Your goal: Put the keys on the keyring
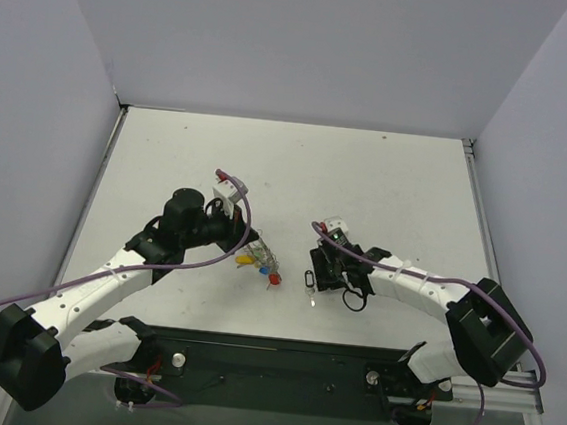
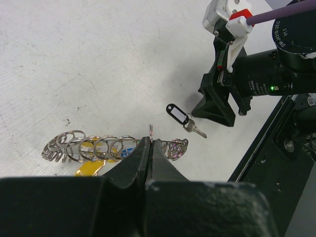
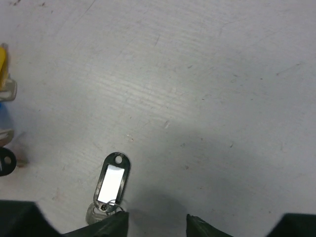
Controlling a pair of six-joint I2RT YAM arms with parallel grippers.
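Observation:
The keyring is a long grey wire coil held up off the white table. My left gripper is shut on one upright loop of it. Keys with yellow and blue heads hang in the coil; from above they show as a small cluster with a red head. A separate key with a black tag lies on the table. My right gripper stands open just over it, and the left fingertip covers part of the silver key head.
The black rail holding both arm bases runs along the table's near edge. The right arm's wrist sits close to the right of the coil. Grey walls enclose the table on three sides.

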